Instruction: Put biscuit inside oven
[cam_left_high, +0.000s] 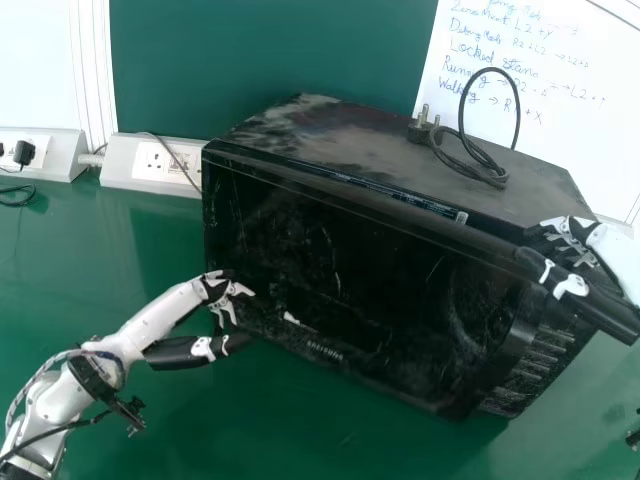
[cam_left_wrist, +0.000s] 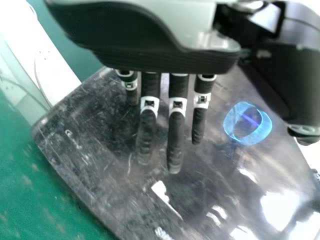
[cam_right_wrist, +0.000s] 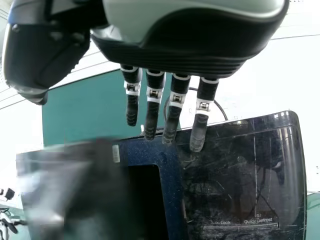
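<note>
left hand (cam_left_high: 216, 291): open, fingers straight, empty; we have it at the door's (cam_left_high: 340, 270) face
right hand (cam_left_high: 602, 245): open, straight, empty, near the control panel (cam_right_wrist: 240, 175)
door: ajar, we see the cavity (cam_right_wrist: 147, 192)
oven (cam_left_high: 390, 150): on green table (cam_left_high: 130, 245)

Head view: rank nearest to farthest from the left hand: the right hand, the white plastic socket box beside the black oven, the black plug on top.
1. Socket box, left of the oven
2. Black plug, on its top
3. Right hand, at its right end
</note>
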